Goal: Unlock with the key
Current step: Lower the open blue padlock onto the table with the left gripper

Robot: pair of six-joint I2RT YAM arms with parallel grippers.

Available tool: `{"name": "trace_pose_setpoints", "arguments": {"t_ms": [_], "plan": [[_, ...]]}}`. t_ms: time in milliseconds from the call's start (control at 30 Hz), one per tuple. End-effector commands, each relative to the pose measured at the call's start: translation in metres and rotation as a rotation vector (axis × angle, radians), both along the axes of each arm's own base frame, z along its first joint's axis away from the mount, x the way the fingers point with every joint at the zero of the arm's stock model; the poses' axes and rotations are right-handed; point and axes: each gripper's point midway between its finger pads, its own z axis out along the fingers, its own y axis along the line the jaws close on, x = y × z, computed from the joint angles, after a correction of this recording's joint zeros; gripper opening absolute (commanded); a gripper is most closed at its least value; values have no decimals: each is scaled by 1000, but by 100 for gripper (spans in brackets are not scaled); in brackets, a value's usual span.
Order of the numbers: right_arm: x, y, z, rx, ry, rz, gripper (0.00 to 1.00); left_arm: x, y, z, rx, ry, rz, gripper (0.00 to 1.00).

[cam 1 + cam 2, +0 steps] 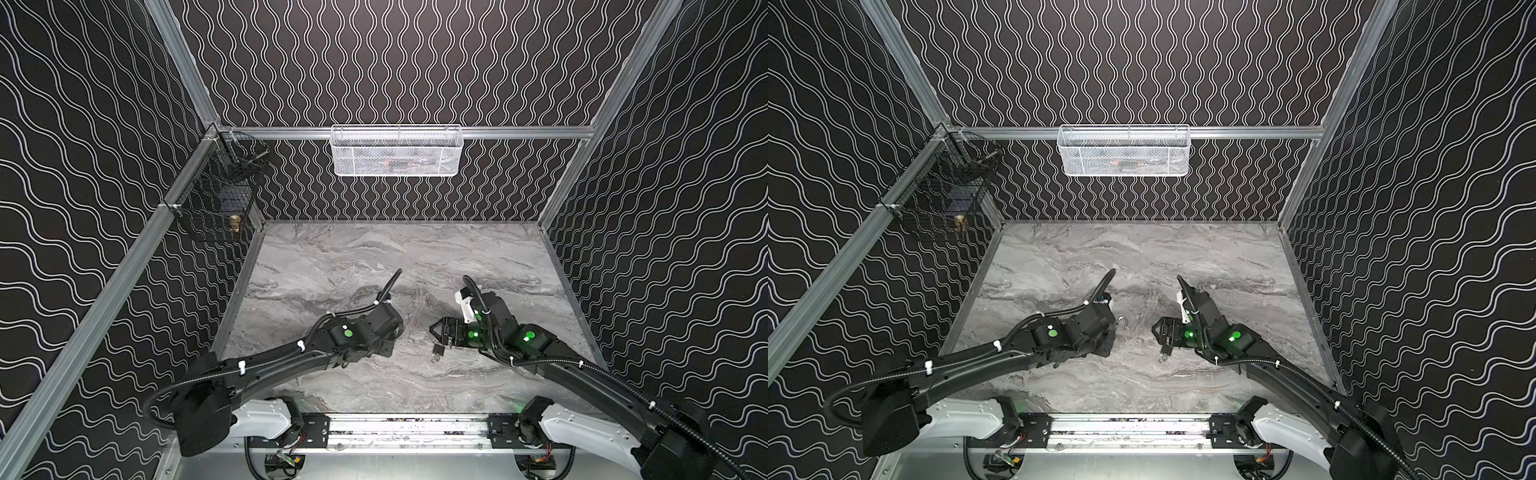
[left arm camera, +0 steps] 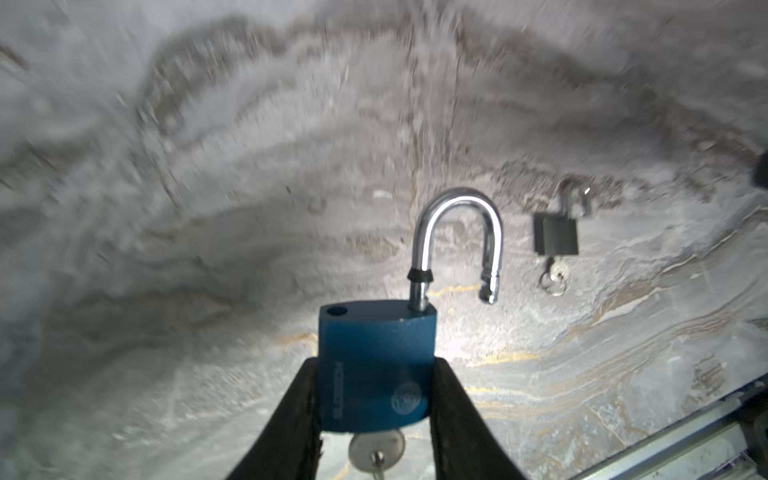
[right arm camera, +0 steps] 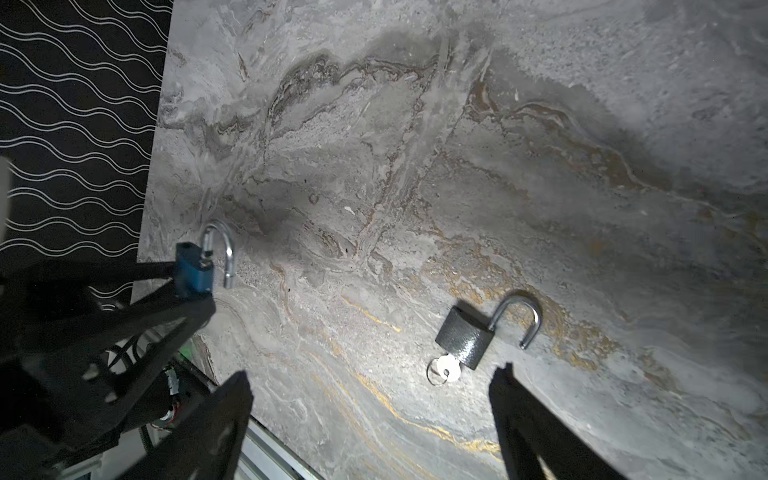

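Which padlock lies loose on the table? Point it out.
The dark grey padlock, flat on the table with its key in; the blue padlock is clamped in the left gripper.

Landmark: grey padlock [image 3: 465, 338], flat on marble table [image 1: 374, 257], key [image 3: 449, 368] stuck in its base.
- Behind it, toward back wall: bare tabletop, widest pass.
- L of it: left gripper [image 2: 376, 363] clamped on blue padlock [image 2: 374, 345], open shackle [image 2: 422, 245] sticking out; narrow lane between.
- R and just behind: right gripper [image 3: 372, 374], jaws spread wide, arm blocks that side.
- Near side: short bare strip, then base rail [image 1: 407, 428].
- White mesh basket [image 1: 397, 151] and black wire basket [image 1: 216, 199] hang on walls, well apart, far back and back-L.
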Motion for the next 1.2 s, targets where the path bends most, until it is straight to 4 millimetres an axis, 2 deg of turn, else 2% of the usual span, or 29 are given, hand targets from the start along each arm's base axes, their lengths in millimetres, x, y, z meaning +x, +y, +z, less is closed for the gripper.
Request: {"name": "trace_pose_setpoints", "arguments": {"t_ms": [0,67,200,367,533,833,967,1167], "plan": [[13,-1,7,50,-45,-75,91,-9,3,-19,12,81,101,0],[12,-3,4,51,-39,-79,91,-11,5,-28,52,93,122,0],[11,-5,-5,40,-23,-85,91,-20,-4,-47,53,132,111,0],[11,-8,-9,44,-19,-93,92,-23,2,-60,117,135,129,0],[12,-9,-12,37,-11,-95,92,-28,-4,-72,87,165,113,0],[12,-10,-18,45,6,-91,92,-33,-1,-84,113,194,105,12],[12,-12,-21,40,11,-95,92,-36,7,-91,142,206,125,20],[12,-13,-25,40,18,-95,92,-39,7,-97,158,224,102,35]]}}
